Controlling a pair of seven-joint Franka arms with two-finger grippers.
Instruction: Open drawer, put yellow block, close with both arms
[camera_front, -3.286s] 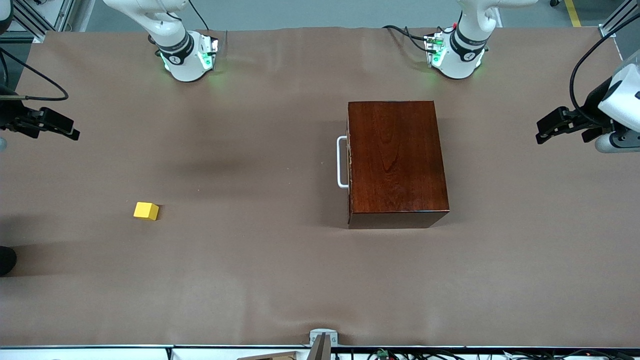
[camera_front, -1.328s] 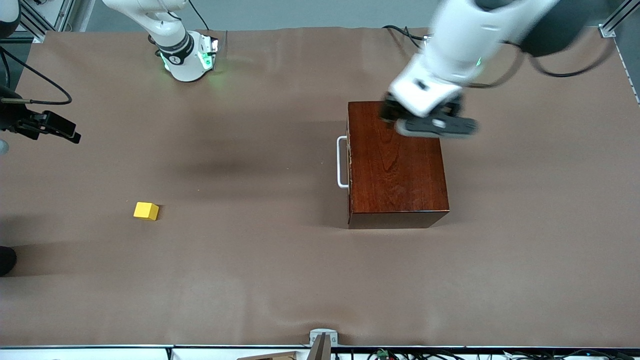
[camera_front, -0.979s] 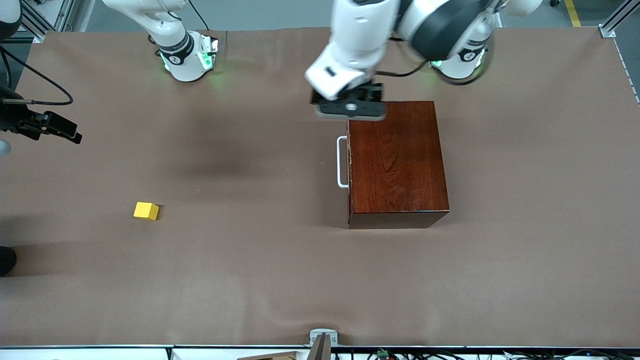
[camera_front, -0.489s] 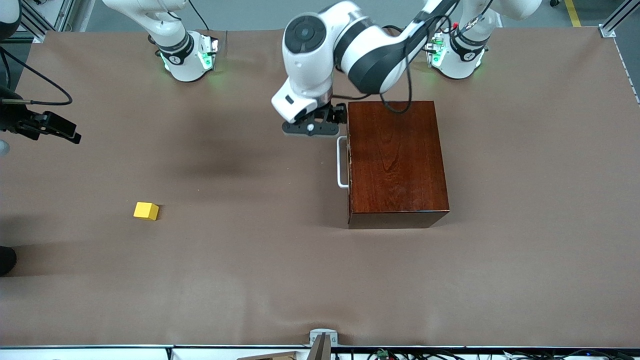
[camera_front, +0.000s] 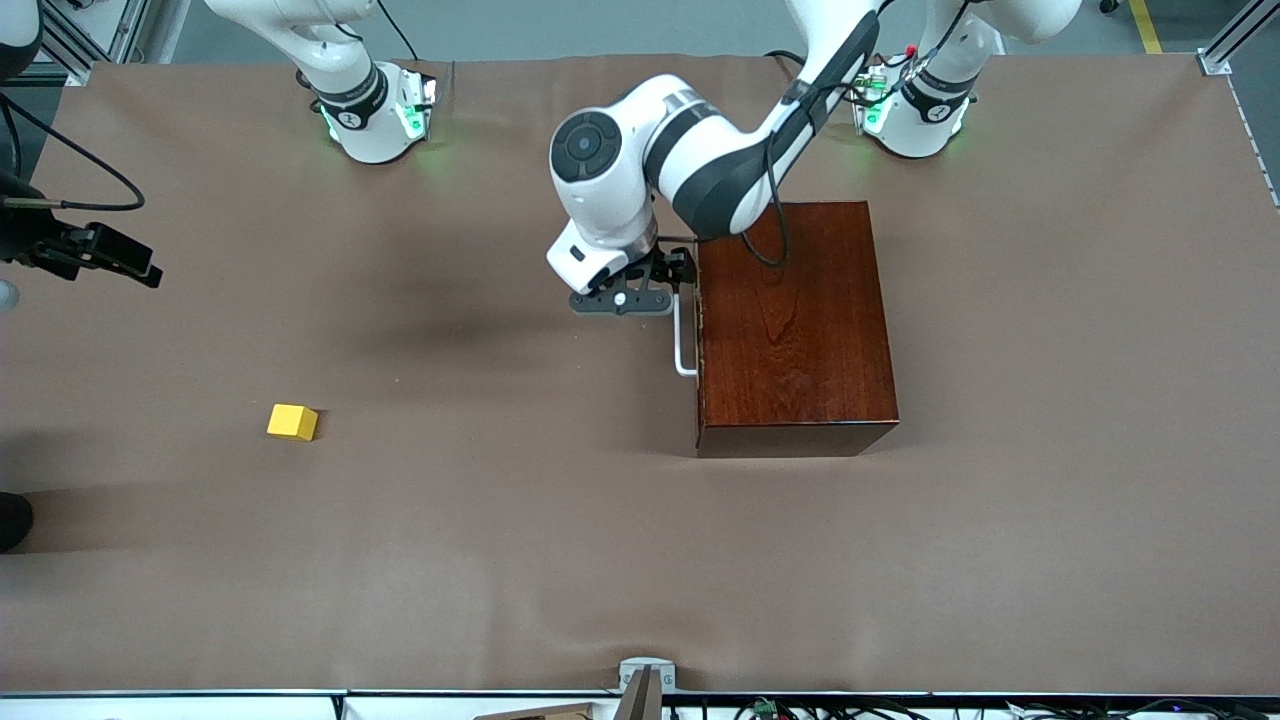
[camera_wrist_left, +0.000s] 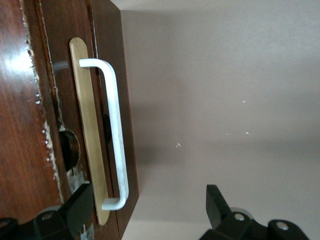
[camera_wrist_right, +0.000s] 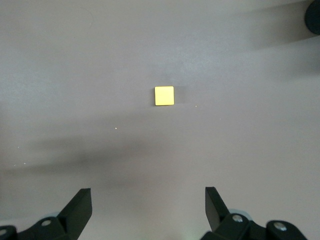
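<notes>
The dark reddish-brown box (camera_front: 795, 325) stands toward the left arm's end of the table with its drawer (camera_wrist_left: 89, 135) pushed in. The white bar handle (camera_front: 682, 340) (camera_wrist_left: 116, 135) faces the right arm's end. My left gripper (camera_front: 672, 273) (camera_wrist_left: 147, 199) hangs open just above the handle's end farthest from the front camera. One of its fingers (camera_wrist_left: 75, 205) is over the box edge, the other over the table. The yellow block (camera_front: 292, 422) (camera_wrist_right: 164, 95) lies alone toward the right arm's end. My right gripper (camera_front: 125, 262) (camera_wrist_right: 147, 200) waits open, up over that end, holding nothing.
Brown cloth (camera_front: 500, 560) covers the table. A small metal bracket (camera_front: 645, 675) sits at the edge nearest the front camera. A dark object (camera_front: 12, 520) shows at the right arm's end. The two arm bases (camera_front: 375, 115) (camera_front: 915, 115) stand along the farthest edge.
My left arm has swung from its end of the table across the box top and come down at the drawer handle. The right arm, the block and the box have stayed put.
</notes>
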